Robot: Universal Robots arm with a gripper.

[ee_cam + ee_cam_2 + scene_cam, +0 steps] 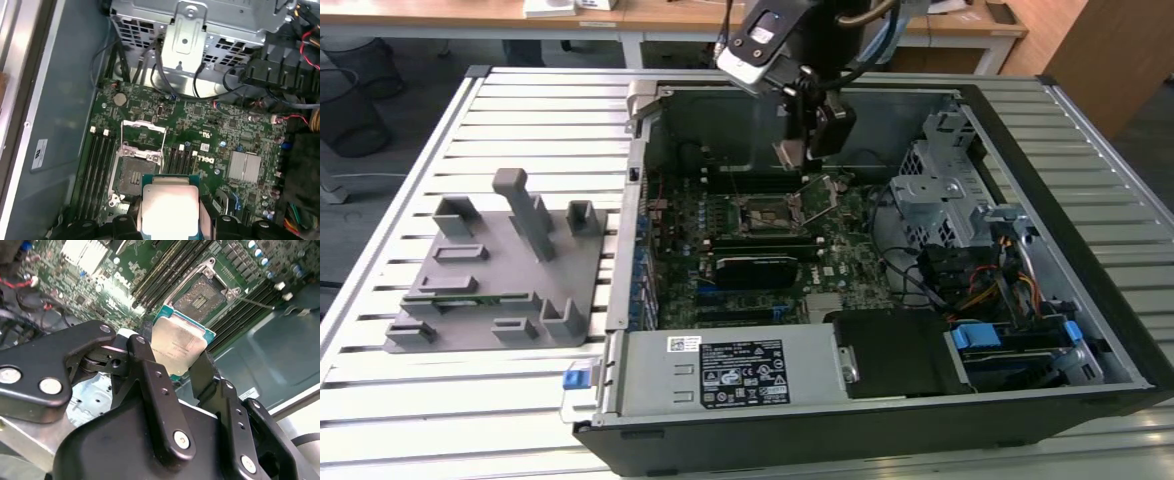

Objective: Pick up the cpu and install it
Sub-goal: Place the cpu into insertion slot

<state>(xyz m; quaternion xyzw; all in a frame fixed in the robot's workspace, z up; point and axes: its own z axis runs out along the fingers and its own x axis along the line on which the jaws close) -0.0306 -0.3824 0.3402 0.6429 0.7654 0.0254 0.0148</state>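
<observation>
A slatted metal surface carries an open computer case, with a grey fixture beside it on the exterior view's left. Inside the case lies a green motherboard. Near its middle sits the bare cpu socket, its metal retaining frame flipped up and open. The arm's hand hangs over the board close to this socket. In both wrist views its two black fingers are closed on opposite edges of the cpu, the pale metal top facing the cameras. The chip is held clear of the board and not seated. The socket lies just beyond the chip's far edge, below it.
</observation>
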